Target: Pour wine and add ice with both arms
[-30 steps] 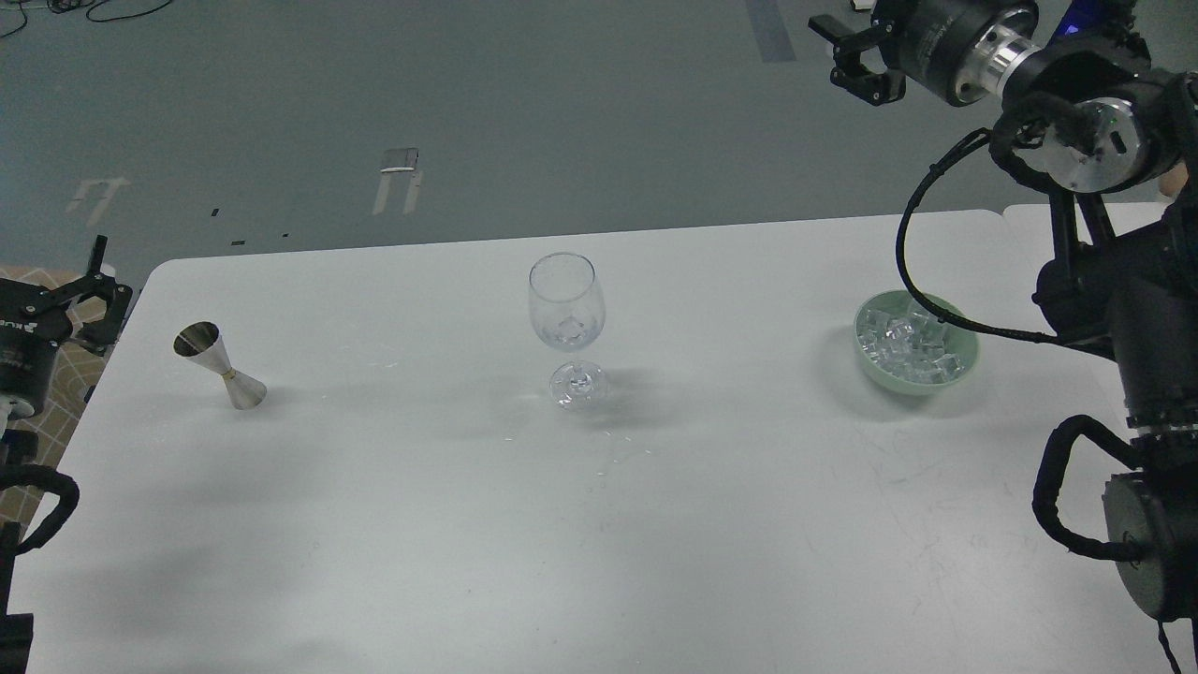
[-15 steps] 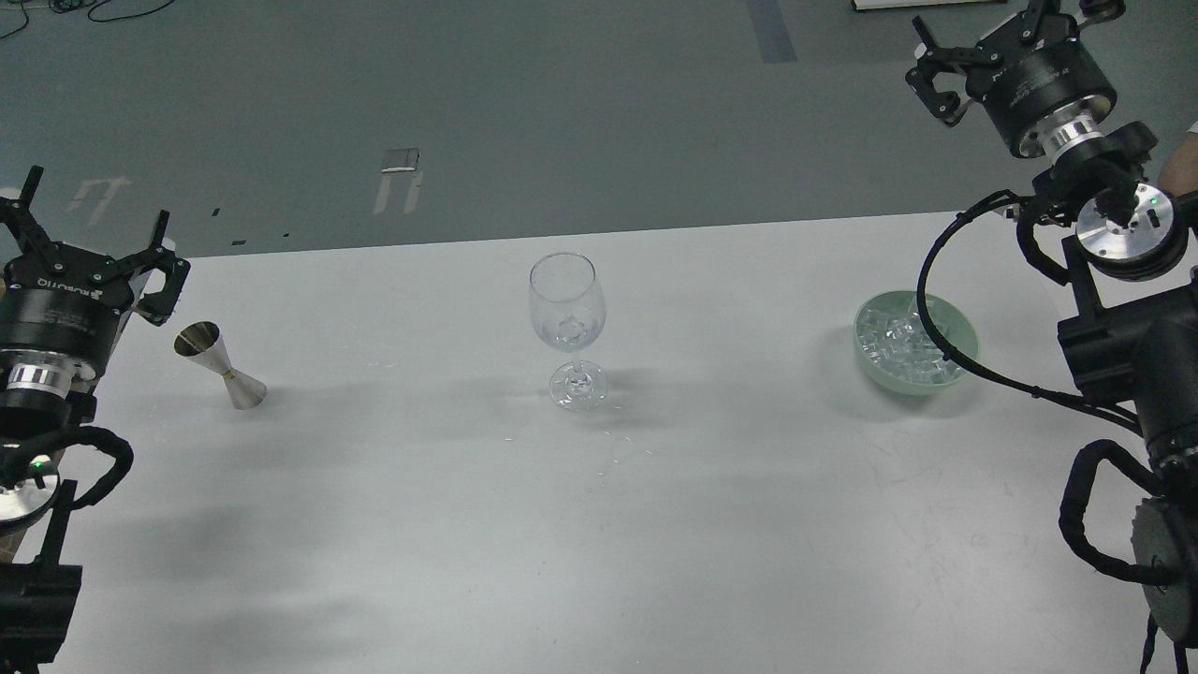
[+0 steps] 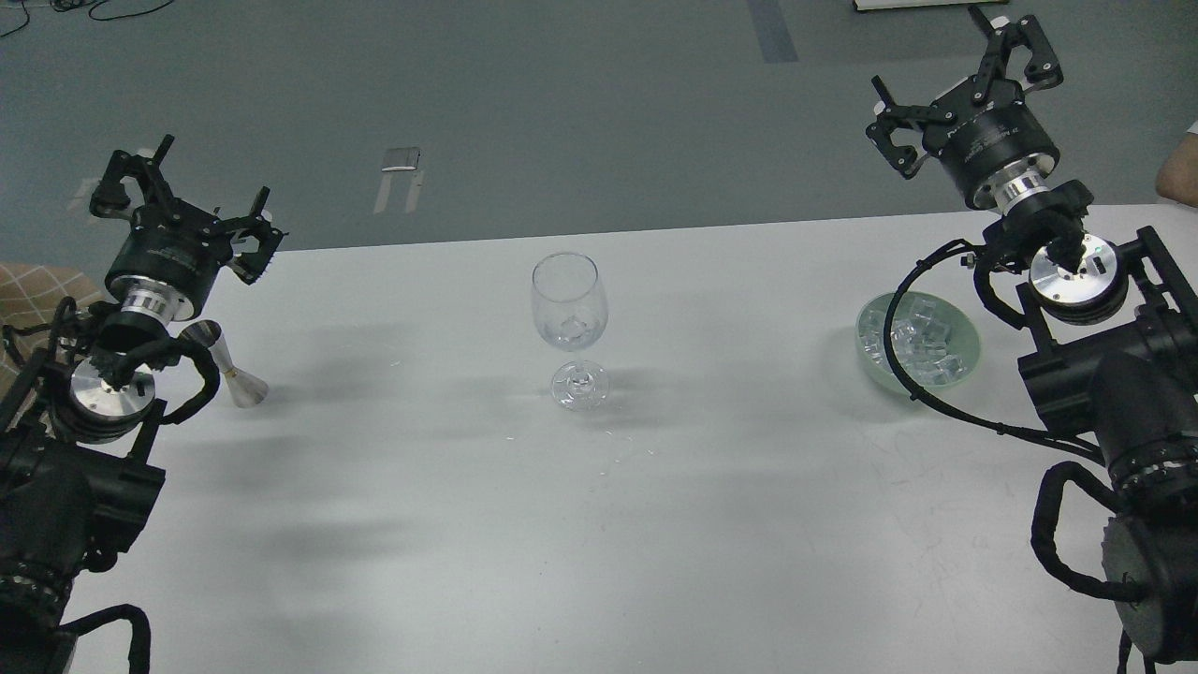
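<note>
Ice cubes (image 3: pixel 922 344), small and clear, fill a pale green bowl (image 3: pixel 967 329) at the right of the white matte table (image 3: pixel 599 524). Mid-table stands a clear stemmed wine glass (image 3: pixel 570 323); far left, a steel jigger (image 3: pixel 232 371). Both black grippers, left (image 3: pixel 183 197) and right (image 3: pixel 964 82), hover spread and empty over grey floor (image 3: pixel 524 103).

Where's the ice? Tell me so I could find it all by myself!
Look at the big white table and go to its far right side, near the right arm's black cable. There sits a pale green bowl, and the ice is piled inside it. It is the only heap of small clear cubes; the wine glass stands in the middle and the metal jigger at the left.
</note>
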{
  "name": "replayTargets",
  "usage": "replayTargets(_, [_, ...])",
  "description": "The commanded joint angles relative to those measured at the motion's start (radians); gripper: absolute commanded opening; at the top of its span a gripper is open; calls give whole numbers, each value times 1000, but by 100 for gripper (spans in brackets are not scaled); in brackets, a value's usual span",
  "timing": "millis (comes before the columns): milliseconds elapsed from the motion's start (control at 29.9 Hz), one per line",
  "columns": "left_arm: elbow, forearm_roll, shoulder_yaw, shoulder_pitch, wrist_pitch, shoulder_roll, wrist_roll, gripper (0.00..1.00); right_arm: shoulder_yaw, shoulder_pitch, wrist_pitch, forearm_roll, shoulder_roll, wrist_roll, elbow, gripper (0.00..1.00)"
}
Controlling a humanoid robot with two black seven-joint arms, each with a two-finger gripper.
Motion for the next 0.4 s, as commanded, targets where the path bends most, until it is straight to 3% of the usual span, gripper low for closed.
replayTargets(0, [16, 0, 2, -19, -3, -41, 0, 98, 0, 3, -2, 0, 2, 0, -5, 100])
replayTargets(368, [-2, 6, 4, -105, -1, -136, 0, 98, 5, 6, 5, 1, -1, 11, 13, 100])
